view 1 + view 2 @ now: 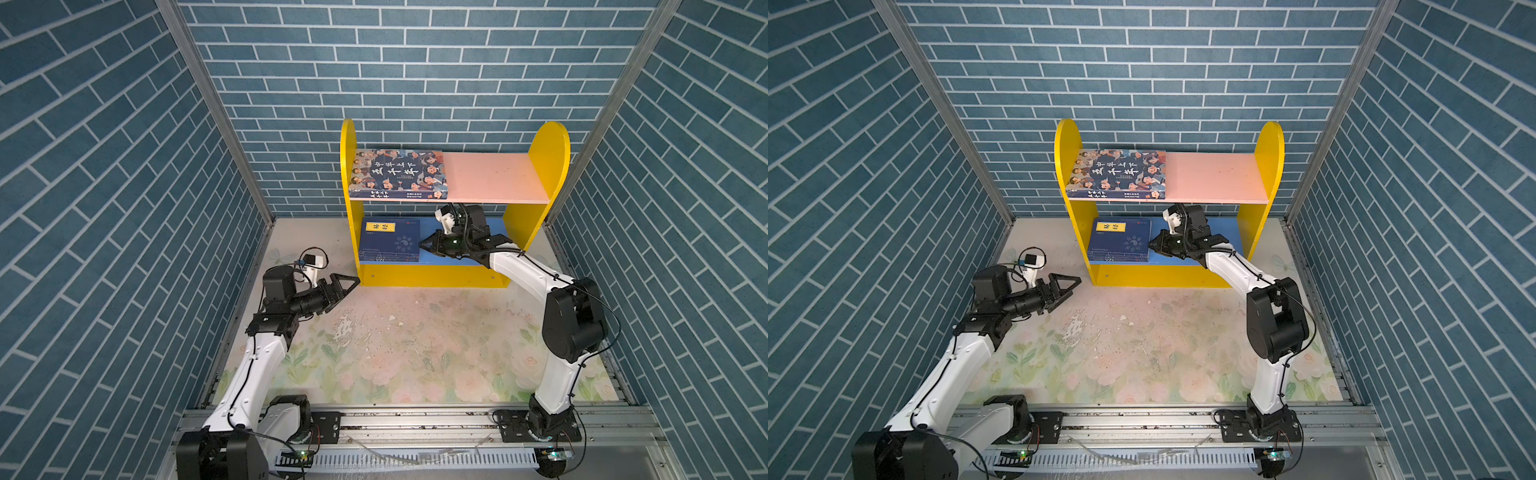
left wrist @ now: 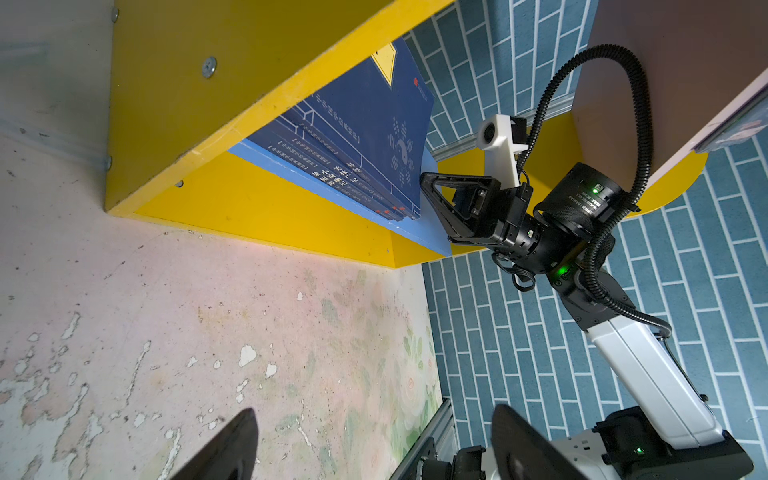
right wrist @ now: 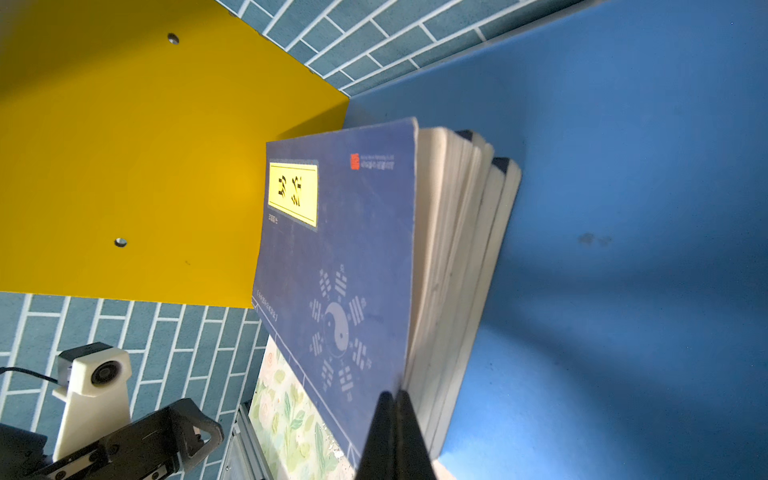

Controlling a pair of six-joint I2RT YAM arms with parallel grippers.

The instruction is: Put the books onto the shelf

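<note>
Blue brick walls (image 1: 415, 62), a floral surface (image 1: 395, 353), and the shelf (image 1: 548, 166) at the back. The cartoon-face book (image 1: 399, 172) lies flat on the left end of the pink board (image 1: 490, 174). The navy books (image 1: 390, 241) are stacked on the blue board (image 3: 623, 208) below. The right fingers (image 1: 428, 245), pressed together, touch the stack's side edge. The left fingers (image 2: 232, 449) are spread wide and hold nothing, just outside the shelf.

Table (image 1: 415, 357): floral print (flaked white patches)
Walls (image 1: 415, 62): blue brick pattern, three sides
Front edge: metal rail (image 1: 415, 420)
</note>
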